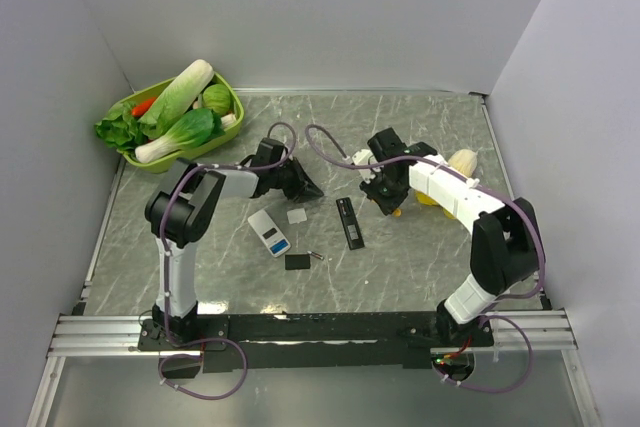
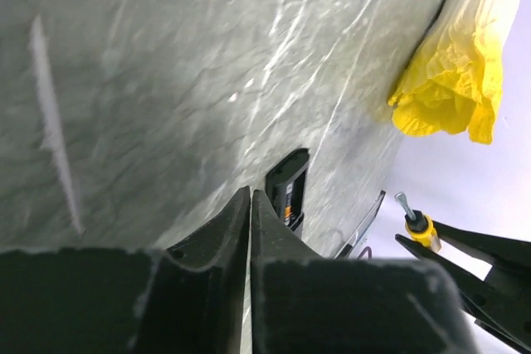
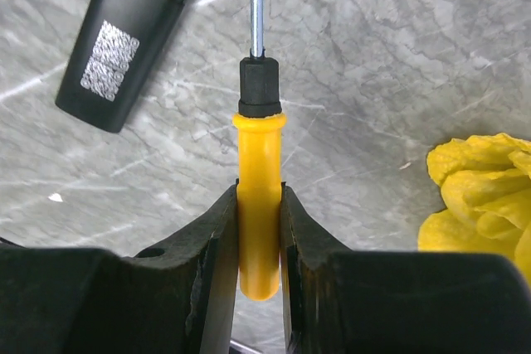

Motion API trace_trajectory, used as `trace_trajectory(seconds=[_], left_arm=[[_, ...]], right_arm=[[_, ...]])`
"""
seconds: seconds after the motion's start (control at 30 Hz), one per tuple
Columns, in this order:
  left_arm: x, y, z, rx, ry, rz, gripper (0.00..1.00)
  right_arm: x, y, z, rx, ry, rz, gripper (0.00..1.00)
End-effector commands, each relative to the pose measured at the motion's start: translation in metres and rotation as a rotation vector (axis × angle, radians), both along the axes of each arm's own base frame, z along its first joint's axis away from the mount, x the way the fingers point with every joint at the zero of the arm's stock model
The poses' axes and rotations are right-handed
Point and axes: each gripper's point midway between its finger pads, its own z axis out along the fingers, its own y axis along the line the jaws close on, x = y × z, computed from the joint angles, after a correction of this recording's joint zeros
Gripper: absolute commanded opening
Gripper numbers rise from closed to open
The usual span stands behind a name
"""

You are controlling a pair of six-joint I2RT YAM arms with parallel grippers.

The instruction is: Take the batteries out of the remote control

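Right of the centre remote (image 1: 349, 223), its open bay showing a yellowish battery (image 2: 288, 203), the tilted right gripper (image 1: 384, 197) clamps a screwdriver (image 3: 259, 205), while the left gripper (image 1: 305, 187), upper left, sits nearly closed and empty.

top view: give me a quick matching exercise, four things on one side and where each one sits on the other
1 screwdriver
2 black remote
3 green basket
4 yellow leafy item

a far left corner, holding vegetables
b far right side of the table
c clamped in the right gripper
d lying flat mid-table

Pairs: 1-c, 2-d, 3-a, 4-b
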Motion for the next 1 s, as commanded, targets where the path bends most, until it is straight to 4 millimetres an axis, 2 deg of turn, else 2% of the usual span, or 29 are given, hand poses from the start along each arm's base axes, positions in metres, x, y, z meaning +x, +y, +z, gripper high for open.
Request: trace_trajectory(seconds=[0.0,0.1,0.2,0.43,0.7,0.97], left_arm=[[-0.013,-0.003,0.001,-0.012,-0.002,-0.013,0.04],[-0.017,-0.008,0.004,-0.042,-0.01,-0.025,0.01],[-0.019,-0.013,0.015,-0.069,-0.042,-0.046,0.01],[-0.019,-0.016,0.029,-0.098,-0.066,-0.056,0.1],[-0.024,-0.019,0.019,-0.108,-0.015,-0.052,0.11],[-0.029,-0.026,0.008,-0.1,0.021,-0.057,0.07]], right_arm=[[0.002,0.007,0.006,-0.066,-0.022,0.106,0.0],[0.009,0.002,0.007,-0.141,-0.058,0.101,0.0],[0.013,-0.001,0.006,-0.225,-0.088,0.129,0.0],[0.014,0.0,-0.002,-0.315,-0.078,0.187,0.0],[0.018,0.013,-0.002,-0.362,-0.123,0.257,0.0],[0.009,0.013,-0.015,-0.383,-0.086,0.273,0.0]])
